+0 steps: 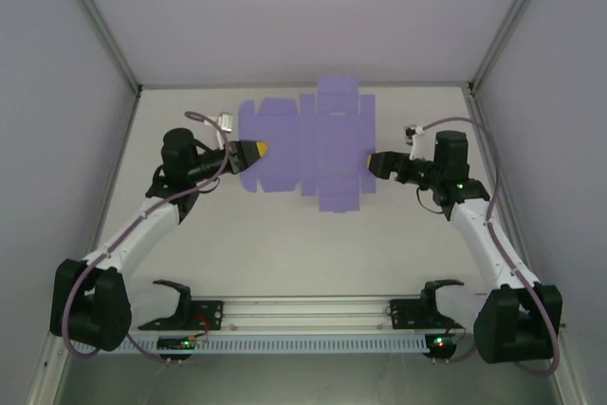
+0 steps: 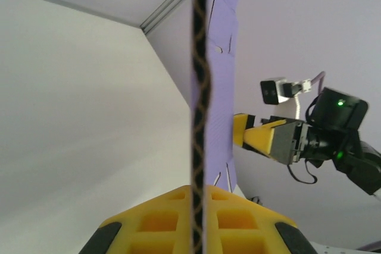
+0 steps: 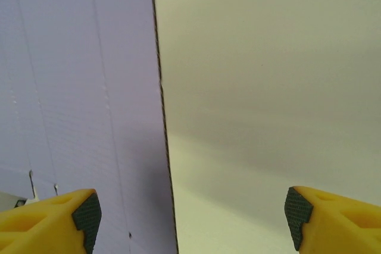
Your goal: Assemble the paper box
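The paper box is a flat lavender die-cut sheet with tabs and flaps, at the middle back of the table. My left gripper is shut on its left edge. In the left wrist view the sheet runs edge-on between the closed yellow fingers. My right gripper stands open at the sheet's right edge. In the right wrist view its dark pads are wide apart, and the sheet reaches in beside the left pad with its edge free between the jaws.
The white table is walled by pale panels with metal corner posts. An aluminium rail with both arm bases runs along the near edge. The right arm shows beyond the sheet in the left wrist view.
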